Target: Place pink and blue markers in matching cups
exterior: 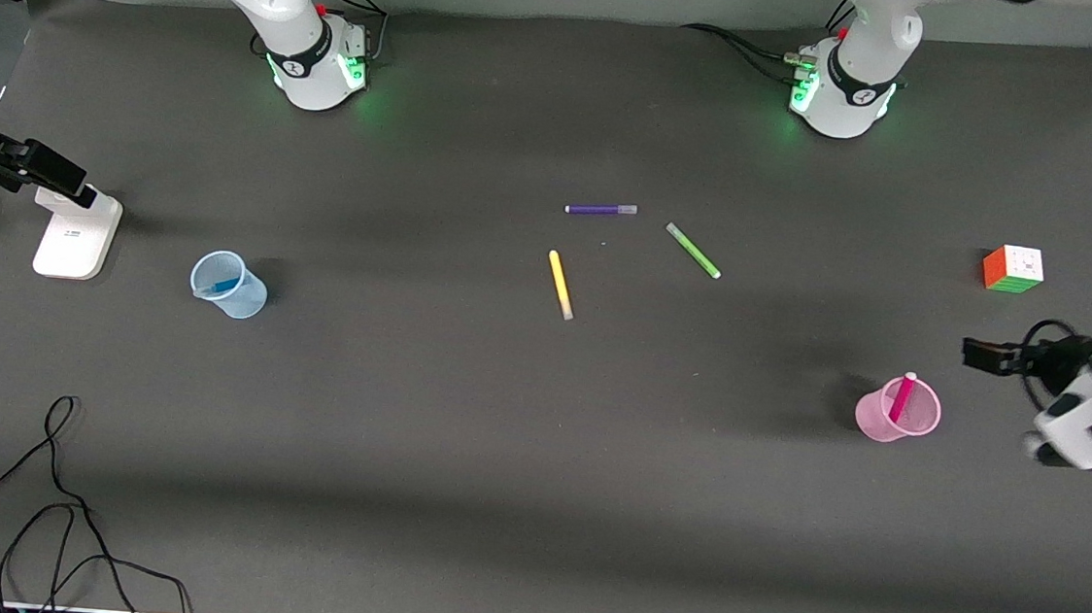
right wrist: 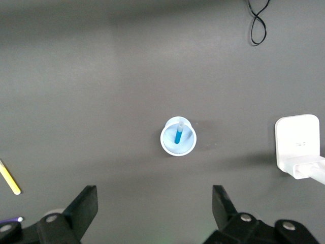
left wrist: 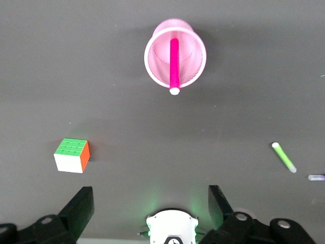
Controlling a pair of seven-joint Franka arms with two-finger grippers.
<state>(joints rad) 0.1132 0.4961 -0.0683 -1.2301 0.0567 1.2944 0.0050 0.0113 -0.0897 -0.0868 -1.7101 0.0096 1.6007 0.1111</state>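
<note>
The pink marker (exterior: 902, 398) stands tilted inside the pink cup (exterior: 873, 417), toward the left arm's end of the table. The left wrist view also shows the marker (left wrist: 174, 63) in the cup (left wrist: 155, 61). The blue marker (exterior: 219, 287) lies inside the pale blue cup (exterior: 249, 301), toward the right arm's end; the right wrist view shows marker (right wrist: 179, 134) and cup (right wrist: 190, 143) too. My left gripper (exterior: 985, 356) (left wrist: 151, 203) is open and empty, up in the air beside the pink cup. My right gripper (exterior: 59, 176) (right wrist: 155, 203) is open and empty, raised beside the blue cup.
A purple marker (exterior: 600, 209), a green marker (exterior: 693, 250) and a yellow marker (exterior: 560, 284) lie mid-table. A colour cube (exterior: 1013, 268) sits near the left gripper. A white stand (exterior: 76, 233) sits under the right gripper. Black cables (exterior: 53, 502) lie at the near edge.
</note>
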